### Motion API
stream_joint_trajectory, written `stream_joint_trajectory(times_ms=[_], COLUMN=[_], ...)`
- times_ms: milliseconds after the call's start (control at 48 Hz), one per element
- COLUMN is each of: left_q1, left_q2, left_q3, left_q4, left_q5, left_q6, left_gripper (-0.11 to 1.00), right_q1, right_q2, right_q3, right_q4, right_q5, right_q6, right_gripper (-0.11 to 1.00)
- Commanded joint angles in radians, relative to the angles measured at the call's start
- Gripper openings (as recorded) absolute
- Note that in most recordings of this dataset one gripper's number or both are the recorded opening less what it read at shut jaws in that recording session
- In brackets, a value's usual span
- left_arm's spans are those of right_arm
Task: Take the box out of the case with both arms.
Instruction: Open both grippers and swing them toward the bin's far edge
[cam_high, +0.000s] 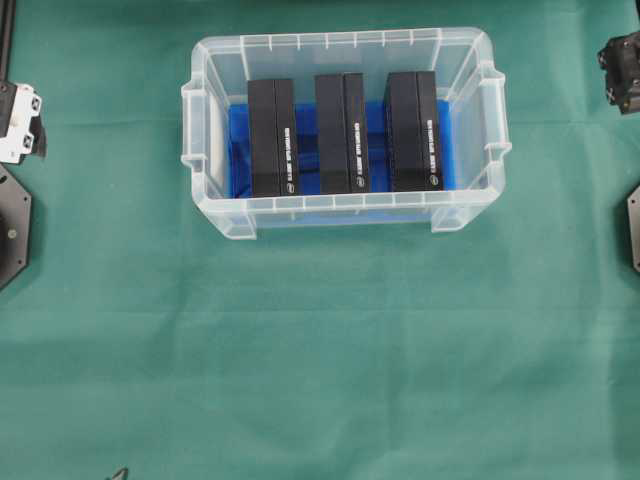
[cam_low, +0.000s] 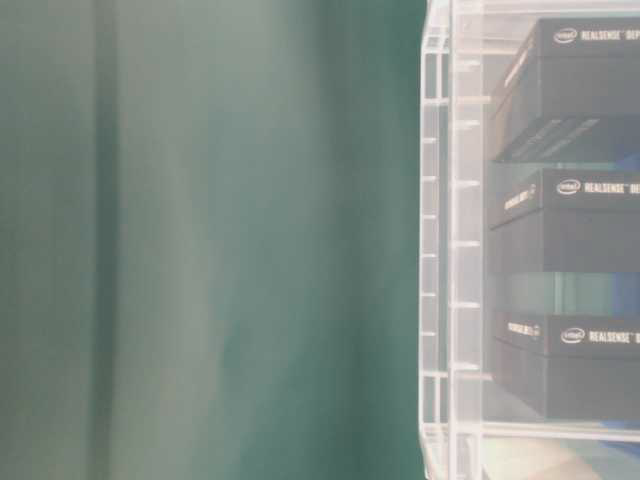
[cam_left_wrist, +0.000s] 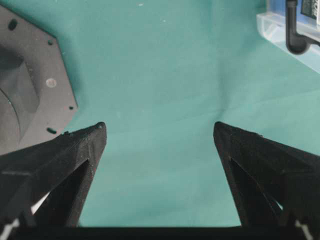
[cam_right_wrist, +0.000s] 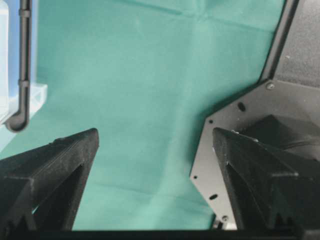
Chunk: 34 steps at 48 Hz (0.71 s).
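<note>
Three boxes stand in case, 12 o'clock on desk. Left end effector & right end effector both wide, empty, parked at 9 & 3. Nothing started; next I'd reach both in.

One clear plastic case holds three black RealSense boxes; two grippers sit at nine and three o'clock.

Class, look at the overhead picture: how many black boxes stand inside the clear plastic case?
3. All stand on edge in the case, on its blue lining: the left box, the middle box and the right box, with gaps between them. None appears hidden.
</note>
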Motion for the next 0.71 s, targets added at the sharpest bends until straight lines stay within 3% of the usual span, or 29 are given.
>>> stream_joint_trajectory(times_ms=[0, 688], left_q1=[0.003, 0.008], left_q2=[0.003, 0.035], left_q3=[-0.014, -0.028], left_q4=[0.003, 0.003], left_q5=[0.0, -0.003], left_q6=[0.0, -0.005], left_gripper=[0.91, 0.91], right_q1=[-0.002, -0.002], right_q2=[-0.002, -0.002], right_q3=[-0.009, -0.009], right_q4=[-0.002, -0.002], right_q5=[-0.002, -0.002], right_q6=[0.002, 0.034], right_gripper=[0.93, 0.93])
